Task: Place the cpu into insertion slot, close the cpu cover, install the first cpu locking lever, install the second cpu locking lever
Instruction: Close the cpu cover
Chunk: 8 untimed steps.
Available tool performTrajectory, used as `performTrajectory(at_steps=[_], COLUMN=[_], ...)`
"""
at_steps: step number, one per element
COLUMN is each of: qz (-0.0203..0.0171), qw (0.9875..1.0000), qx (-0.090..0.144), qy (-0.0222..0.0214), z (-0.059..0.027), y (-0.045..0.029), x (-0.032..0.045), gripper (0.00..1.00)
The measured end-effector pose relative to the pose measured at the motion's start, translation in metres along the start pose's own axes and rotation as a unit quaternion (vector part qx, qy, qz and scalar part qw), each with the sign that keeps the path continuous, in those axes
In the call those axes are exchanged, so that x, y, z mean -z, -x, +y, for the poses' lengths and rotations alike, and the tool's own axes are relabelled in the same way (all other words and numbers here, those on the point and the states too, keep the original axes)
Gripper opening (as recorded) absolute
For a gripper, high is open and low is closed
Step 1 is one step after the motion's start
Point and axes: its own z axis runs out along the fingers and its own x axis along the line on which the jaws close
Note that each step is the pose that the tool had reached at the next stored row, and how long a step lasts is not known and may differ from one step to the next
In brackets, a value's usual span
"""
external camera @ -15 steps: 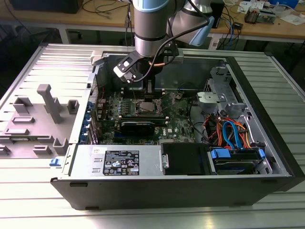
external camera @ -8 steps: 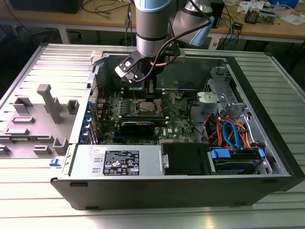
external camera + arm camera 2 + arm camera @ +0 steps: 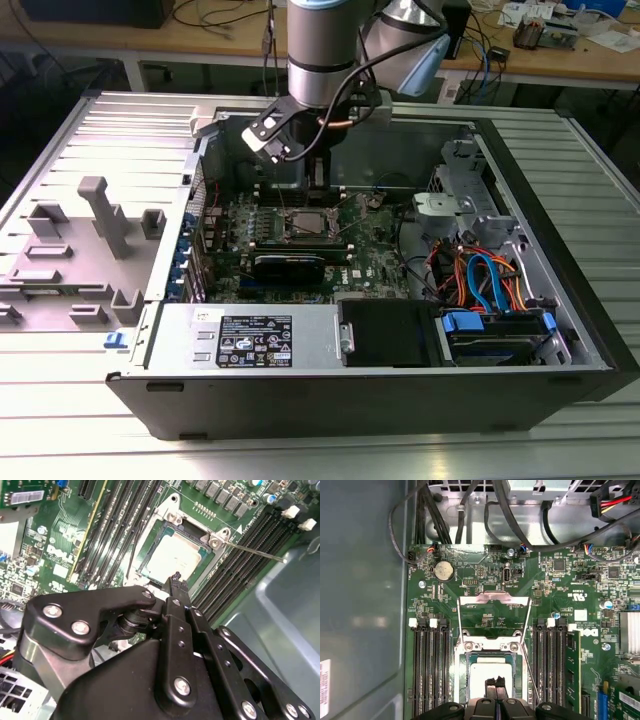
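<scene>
One small square cpu (image 3: 490, 675) with a dull silvery top lies flat and face-up in the metal-rimmed square insertion slot (image 3: 460, 680), in the far half of the open dark computer case (image 3: 400, 400). Its edges run parallel to the long black memory slots (image 3: 427, 675) beside it, so it looks squarely seated. Its thin silvery windowed cpu cover (image 3: 493, 599) stands swung open toward the round coin battery (image 3: 443, 571), leaving the chip bare. Just above the chip, the black gripper (image 3: 495, 681) hangs with fingers pinched together on nothing, likely serving as a slim pusher.
</scene>
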Motion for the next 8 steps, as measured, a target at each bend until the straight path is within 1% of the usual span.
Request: performTrajectory(at_steps=[1,3,5,6,8], qz=[0.0000,0.0001,0.0000,0.0000,-0.0001], qw=[1.0000,1.0000,1.0000,1.0000,1.0000], qx=[0.000,0.000,0.000,0.000,0.000], qy=[0.0000,0.0001,0.0000,-0.0001,-0.0001], z=[0.0006,0.0025,0.0078,0.0151,0.0199], y=[0.0000,0.0000,0.0001,0.0002,0.0003], x=[0.0014,0.0015,0.0015,0.0013,0.0012], gripper=[0.11,0.11,0.11,0.11,0.11])
